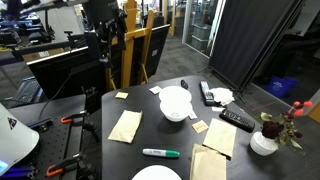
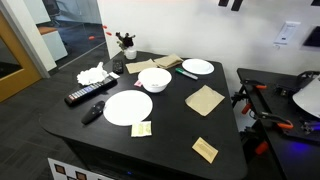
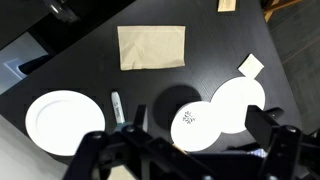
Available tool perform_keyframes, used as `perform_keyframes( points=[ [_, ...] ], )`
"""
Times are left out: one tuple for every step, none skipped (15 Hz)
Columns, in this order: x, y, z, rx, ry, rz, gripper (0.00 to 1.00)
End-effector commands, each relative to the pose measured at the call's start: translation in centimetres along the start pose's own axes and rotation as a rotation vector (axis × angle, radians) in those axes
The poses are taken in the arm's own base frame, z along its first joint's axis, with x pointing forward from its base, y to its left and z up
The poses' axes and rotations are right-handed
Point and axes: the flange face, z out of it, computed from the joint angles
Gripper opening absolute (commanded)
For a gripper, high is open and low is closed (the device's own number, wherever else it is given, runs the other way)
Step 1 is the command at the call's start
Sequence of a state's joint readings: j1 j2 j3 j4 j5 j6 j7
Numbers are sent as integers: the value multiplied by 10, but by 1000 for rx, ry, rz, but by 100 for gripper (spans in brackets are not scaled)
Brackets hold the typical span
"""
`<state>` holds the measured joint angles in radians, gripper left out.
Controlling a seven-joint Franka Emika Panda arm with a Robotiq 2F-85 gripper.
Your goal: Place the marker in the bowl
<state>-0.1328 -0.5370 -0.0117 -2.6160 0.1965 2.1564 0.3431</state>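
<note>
**Nothing done yet: marker on the tabletop, bowl empty.**

In the wrist view the pincer hangs high over the tabletop, spread wide and holding nothing. The marker lies flat between the bowl and a plate, close to both but touching neither. Its long axis runs up and down that picture, so its side faces the bowl. In an exterior view, the marker shows more green at the right end. Reaching, grasping, carrying and dropping all remain.
</note>
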Motion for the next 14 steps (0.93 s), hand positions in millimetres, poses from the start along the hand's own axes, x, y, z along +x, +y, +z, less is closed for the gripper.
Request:
perform_keyframes(
  points=[
    [20,18,28,-17,-39,-3,100],
    [24,22,37,-20,-48,-8,100],
    [29,25,45,-25,-55,-5,100],
    [34,30,53,-31,-57,7,100],
    [38,34,62,-43,-54,22,100],
    [42,39,68,-52,-46,42,100],
    [47,44,76,-61,-34,53,100],
    [51,48,83,-75,-20,55,100],
    [56,54,90,-90,-5,55,100],
    [60,59,97,-108,5,51,100],
    [64,64,104,-130,16,42,100],
    [67,69,110,-148,26,33,100],
    [70,73,117,-166,34,18,100],
    [73,77,124,-182,44,-1,100]
  ],
)
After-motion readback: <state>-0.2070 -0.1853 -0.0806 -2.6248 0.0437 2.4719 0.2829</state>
